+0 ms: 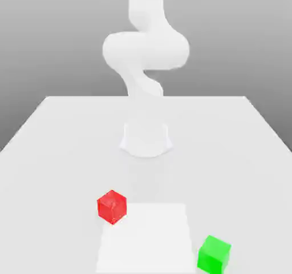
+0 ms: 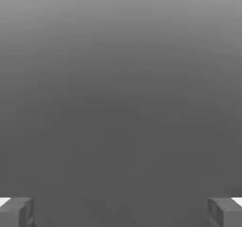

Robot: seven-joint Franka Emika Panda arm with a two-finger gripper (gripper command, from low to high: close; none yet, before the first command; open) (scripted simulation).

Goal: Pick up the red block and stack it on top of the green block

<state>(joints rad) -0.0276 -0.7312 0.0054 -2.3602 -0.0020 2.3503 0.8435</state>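
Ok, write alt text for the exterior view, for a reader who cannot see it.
A red block and a green block sit apart on a white table, the red one toward the exterior view's left, the green one nearer the camera toward the right. A paler square patch lies between them, and a white robot arm rises from its base behind.

Legible text: none. Red block (image 1: 111,206), green block (image 1: 214,254): plain faces, unmarked. Tabletop (image 1: 57,153): no labels, numbers, signs.
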